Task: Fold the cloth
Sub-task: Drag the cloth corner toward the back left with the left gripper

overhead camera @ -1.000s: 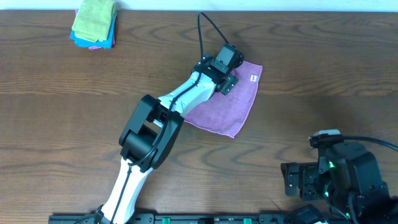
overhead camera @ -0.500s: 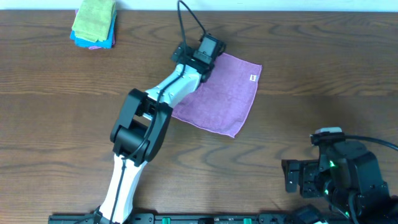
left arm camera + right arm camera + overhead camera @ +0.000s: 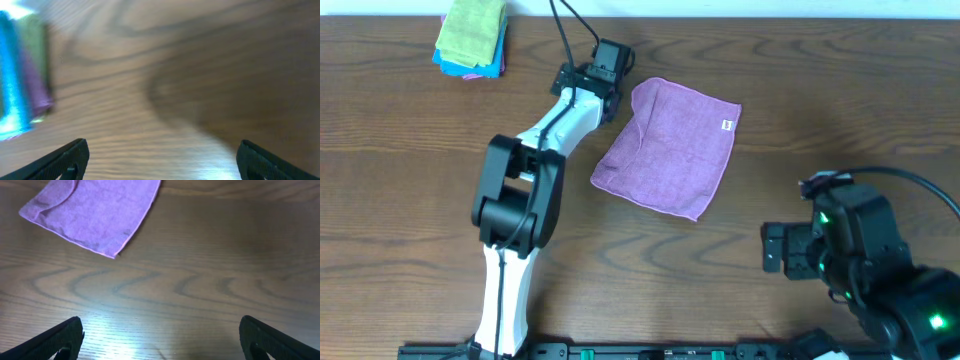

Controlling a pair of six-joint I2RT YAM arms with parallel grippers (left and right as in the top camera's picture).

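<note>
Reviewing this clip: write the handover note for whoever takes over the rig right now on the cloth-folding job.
The left gripper is open and empty, over the bare table just beyond the cloth's far left corner, not touching it.
The right gripper is open and empty, at the near right, well apart from the cloth.
The cloth lies spread roughly square mid-table, its white tag at the right edge and a wrinkle near its left side.
Done: no fold shows.
Left: grasp an edge, carry it over to the opposite edge, release.
The stack of other cloths at the far left is not part of the job.
</note>
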